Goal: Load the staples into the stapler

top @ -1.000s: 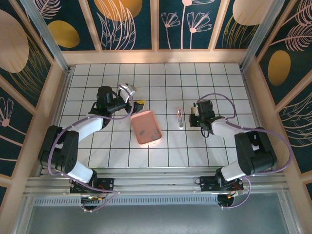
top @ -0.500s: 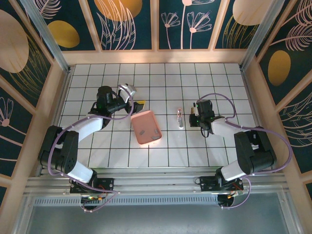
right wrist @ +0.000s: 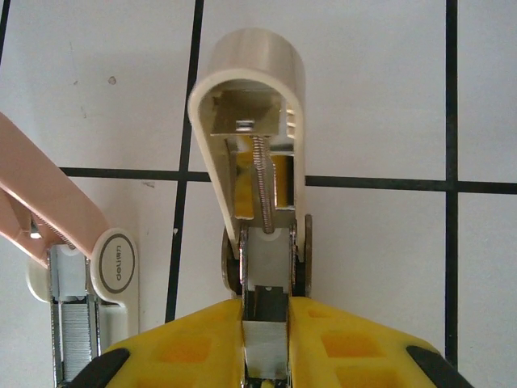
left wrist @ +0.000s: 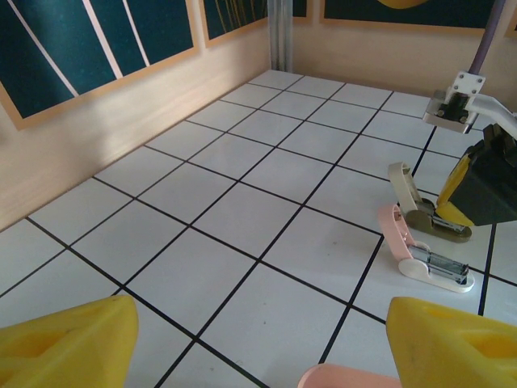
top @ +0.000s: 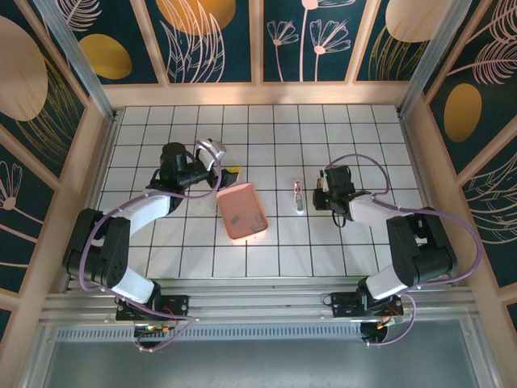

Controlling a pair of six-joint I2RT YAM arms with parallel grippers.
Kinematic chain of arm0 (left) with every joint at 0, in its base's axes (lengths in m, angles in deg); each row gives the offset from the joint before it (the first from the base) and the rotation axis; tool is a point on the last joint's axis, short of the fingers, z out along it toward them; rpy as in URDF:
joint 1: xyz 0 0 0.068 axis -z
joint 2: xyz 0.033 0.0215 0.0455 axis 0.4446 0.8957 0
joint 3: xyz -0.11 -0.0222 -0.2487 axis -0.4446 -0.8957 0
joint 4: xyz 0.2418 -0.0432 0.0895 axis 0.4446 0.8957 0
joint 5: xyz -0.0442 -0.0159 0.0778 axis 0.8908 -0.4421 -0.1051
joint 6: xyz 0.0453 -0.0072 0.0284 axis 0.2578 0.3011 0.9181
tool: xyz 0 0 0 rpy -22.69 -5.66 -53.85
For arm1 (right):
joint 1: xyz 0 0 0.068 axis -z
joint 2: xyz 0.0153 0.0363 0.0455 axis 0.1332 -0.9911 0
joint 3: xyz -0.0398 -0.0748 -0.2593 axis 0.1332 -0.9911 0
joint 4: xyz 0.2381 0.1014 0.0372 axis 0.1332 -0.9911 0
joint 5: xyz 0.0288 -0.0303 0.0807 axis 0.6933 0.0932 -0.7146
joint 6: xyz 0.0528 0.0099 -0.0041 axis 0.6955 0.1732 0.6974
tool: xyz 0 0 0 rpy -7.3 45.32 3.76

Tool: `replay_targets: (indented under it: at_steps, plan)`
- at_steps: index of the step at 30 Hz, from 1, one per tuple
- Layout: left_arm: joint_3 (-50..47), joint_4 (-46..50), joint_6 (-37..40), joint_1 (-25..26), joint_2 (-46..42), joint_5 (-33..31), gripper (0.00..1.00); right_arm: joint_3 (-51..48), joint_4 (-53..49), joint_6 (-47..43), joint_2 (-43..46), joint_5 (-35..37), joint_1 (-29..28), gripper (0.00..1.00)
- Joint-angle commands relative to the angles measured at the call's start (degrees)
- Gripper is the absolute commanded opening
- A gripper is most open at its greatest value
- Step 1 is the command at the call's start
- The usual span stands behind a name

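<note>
A cream stapler (right wrist: 250,97) stands with its lid hinged up and its spring bare. My right gripper (right wrist: 266,319) is shut on its metal channel, yellow fingers (right wrist: 186,347) pressed to both sides. Just left lies a pale pink and white stapler (right wrist: 113,271), open, with a ridged strip of staples (right wrist: 69,327) in its track. From the left wrist view both staplers (left wrist: 424,242) lie ahead on the right. My left gripper (left wrist: 258,356) is open and holds nothing. From above, the staplers (top: 298,196) sit just left of my right gripper (top: 320,192). My left gripper (top: 229,171) hovers by the tray's far corner.
A salmon-pink square tray (top: 236,202) lies between the arms with small grey bits in its near corner. Its rim (left wrist: 347,377) shows under my left gripper. Wooden walls (top: 109,137) ring the tiled floor.
</note>
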Motion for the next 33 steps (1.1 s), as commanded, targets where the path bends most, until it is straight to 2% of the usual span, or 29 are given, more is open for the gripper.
replay_targets:
  at_steps: [1,9,16,20,25,33]
  plan:
    - [0.9,0.4,1.2,0.2,-1.3,-0.1,0.8,1.5,-1.6,1.0,-0.6,0.9,0.5,0.24]
    - [1.0,0.4,1.2,0.3,-1.5,-0.1,0.8,2.9,-2.8,1.3,1.3,1.0,0.5,0.32]
    - [0.9,0.3,1.0,0.3,-1.7,-0.1,0.8,3.8,-6.9,5.0,6.0,-0.1,2.2,0.33]
    - [0.9,0.1,0.8,0.2,-1.7,0.1,0.8,2.7,-8.7,9.9,6.2,-5.6,6.4,0.33]
    - [1.0,0.0,0.6,0.3,-1.7,0.2,0.8,0.2,-5.8,12.7,4.1,-12.1,8.4,0.32]
    - [0.9,0.0,0.5,0.3,-1.3,0.2,0.8,0.3,-4.1,13.2,0.7,-14.9,8.8,0.32]
